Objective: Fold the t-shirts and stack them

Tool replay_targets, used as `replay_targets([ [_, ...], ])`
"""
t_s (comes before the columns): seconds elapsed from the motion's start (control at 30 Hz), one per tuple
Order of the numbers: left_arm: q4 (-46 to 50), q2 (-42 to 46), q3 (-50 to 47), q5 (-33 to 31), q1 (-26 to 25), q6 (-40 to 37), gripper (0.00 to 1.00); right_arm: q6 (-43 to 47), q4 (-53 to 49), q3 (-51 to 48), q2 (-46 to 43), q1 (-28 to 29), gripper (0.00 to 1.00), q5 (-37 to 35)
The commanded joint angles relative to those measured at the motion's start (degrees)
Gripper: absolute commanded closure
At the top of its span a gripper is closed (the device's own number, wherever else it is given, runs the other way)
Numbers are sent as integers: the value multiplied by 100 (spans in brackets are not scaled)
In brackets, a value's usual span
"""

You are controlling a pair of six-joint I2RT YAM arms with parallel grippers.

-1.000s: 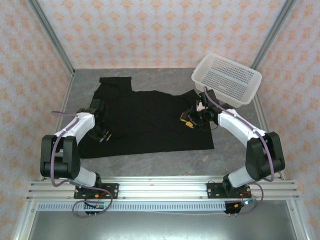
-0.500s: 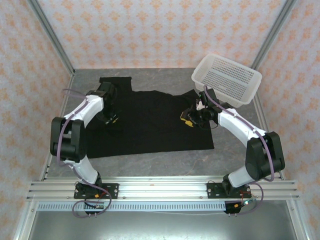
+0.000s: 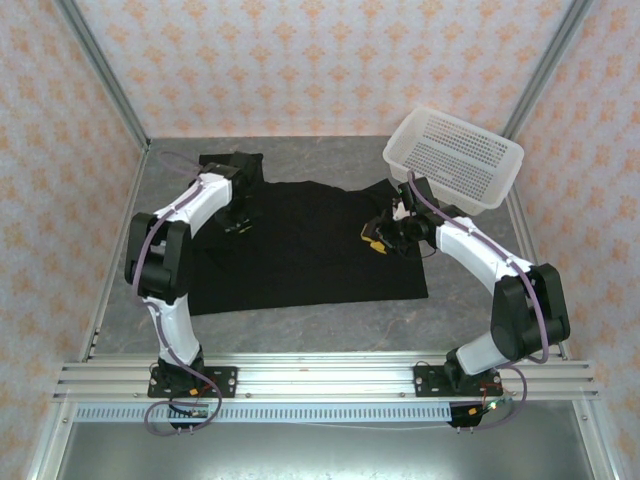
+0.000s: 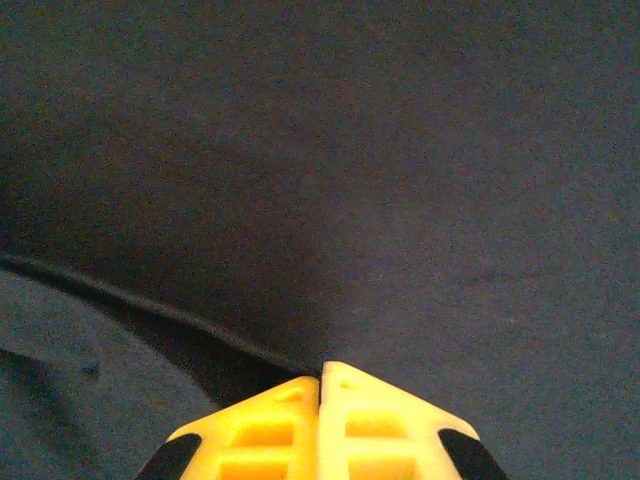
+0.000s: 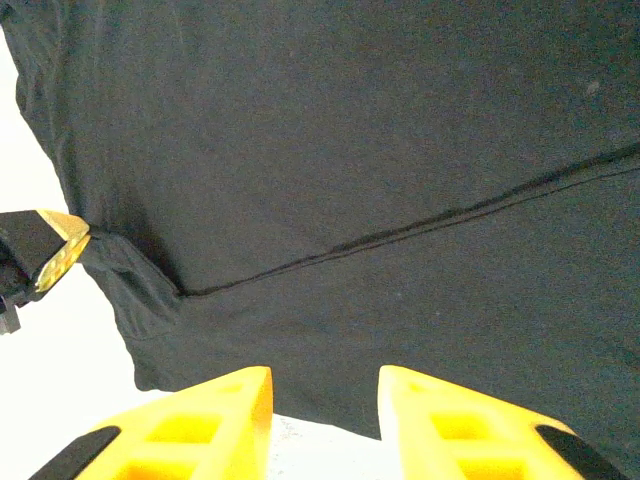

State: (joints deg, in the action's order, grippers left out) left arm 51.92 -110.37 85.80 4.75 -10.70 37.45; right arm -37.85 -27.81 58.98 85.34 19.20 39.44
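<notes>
While the gray table [image 3: 470, 310] holds the black t-shirt [image 3: 300, 250], spread long from left to right, my left gripper [image 4: 321, 370] is nearer its left end and seems to pinch a fold, shut tight. My right gripper [image 5: 322, 375] is a little open, with the shirt's edge just ahead.

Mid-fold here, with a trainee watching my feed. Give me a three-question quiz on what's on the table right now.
1. Fill in: the white basket stands at the table's far ___ corner.
2. Which has its jaws shut? A) left gripper B) right gripper C) both
3. True or false: the black t-shirt lies inside the basket.
Key: 1 right; 2 A; 3 false, it lies spread on the table.
</notes>
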Motion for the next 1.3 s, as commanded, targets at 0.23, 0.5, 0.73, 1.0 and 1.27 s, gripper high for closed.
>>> replay_targets([
  [0.23, 329, -427, 297, -434, -395, -817, 100, 13, -154, 26, -34, 10, 68, -8],
  [0.5, 259, -550, 411, -598, -670, -1303, 100, 22, -156, -18, 4, 9, 69, 15],
  [0.73, 196, -573, 332, -708, -679, -1346, 100, 23, -207, -58, 50, 6, 72, -58],
  [1.0, 82, -603, 576, -782, -679, -1210, 100, -199, 155, -201, -59, 8, 77, -244],
  [1.27, -67, -389, 817, -750, -675, -899, 57, -896, 1242, -391, -185, 13, 76, -304],
])
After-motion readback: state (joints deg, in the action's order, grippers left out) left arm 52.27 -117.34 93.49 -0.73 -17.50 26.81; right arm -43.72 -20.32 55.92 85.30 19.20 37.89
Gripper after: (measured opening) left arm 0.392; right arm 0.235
